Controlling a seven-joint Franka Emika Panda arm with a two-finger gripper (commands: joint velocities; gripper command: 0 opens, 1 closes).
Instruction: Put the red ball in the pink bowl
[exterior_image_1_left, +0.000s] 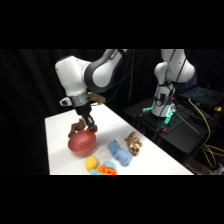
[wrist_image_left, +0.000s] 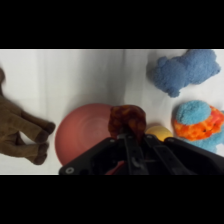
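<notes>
The pink bowl (exterior_image_1_left: 81, 144) sits near the table's front left, round and smooth. In the wrist view the pink bowl (wrist_image_left: 84, 136) fills the lower middle. My gripper (exterior_image_1_left: 91, 128) hangs just above the bowl's far right rim, shut on the red ball (exterior_image_1_left: 91, 130), a small red-orange spot at the fingertips. Seen from the wrist, the red ball (wrist_image_left: 127, 118) looks dark red and sits at the tip of the gripper (wrist_image_left: 128, 132), over the bowl's right edge. The black linkage hides the bowl's lower part.
A brown plush animal (exterior_image_1_left: 75, 128) (wrist_image_left: 22, 131) lies right behind the bowl. A yellow ball (exterior_image_1_left: 91, 162) (wrist_image_left: 160, 132), an orange-and-blue plush toy (exterior_image_1_left: 106, 169) (wrist_image_left: 198, 123), a blue plush (exterior_image_1_left: 119, 152) (wrist_image_left: 184, 70) and a tan plush (exterior_image_1_left: 133, 143) lie to the bowl's right. The table's front edge is close.
</notes>
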